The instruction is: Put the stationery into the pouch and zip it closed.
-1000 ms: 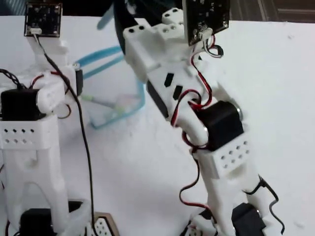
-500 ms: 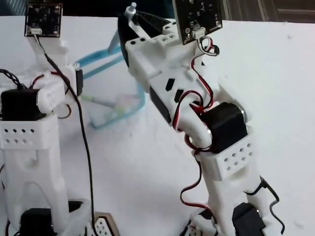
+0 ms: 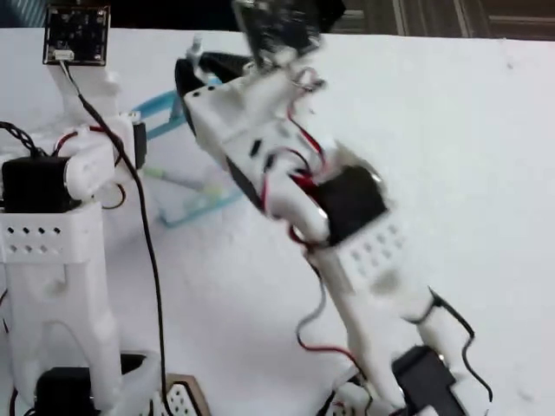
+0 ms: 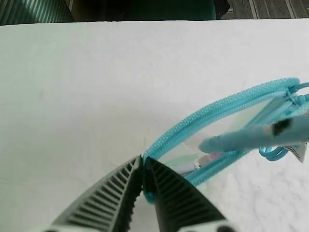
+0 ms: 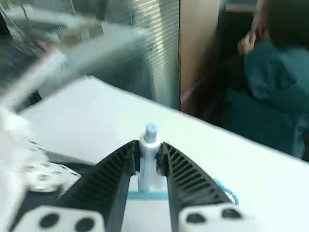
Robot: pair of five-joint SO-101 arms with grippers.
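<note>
A clear pouch [image 3: 186, 195] with a light-blue zip [image 4: 217, 108] lies on the white table, its mouth open. My left gripper [image 4: 143, 162] is shut on the zip's end corner and holds the pouch there. Something pink and white [image 4: 208, 158] lies inside. My right gripper [image 5: 148, 147] is shut on a white and blue pen [image 5: 150, 133], which stands upright between the jaws. In the high view the pen's tip [image 3: 197, 45] pokes up above the pouch's far end. From the left wrist view the pen [image 4: 251, 135] is a blurred blue streak across the pouch's mouth.
The right arm [image 3: 286, 165] leans over the table's middle and hides part of the pouch. The left arm's base [image 3: 52, 260] stands at the near left. Bare white table [image 3: 468, 156] stretches to the right. The far table edge [image 4: 145, 21] runs behind the pouch.
The right arm has swung left with the pen, bringing it over the pouch's far end. The left arm and the pouch have stayed put.
</note>
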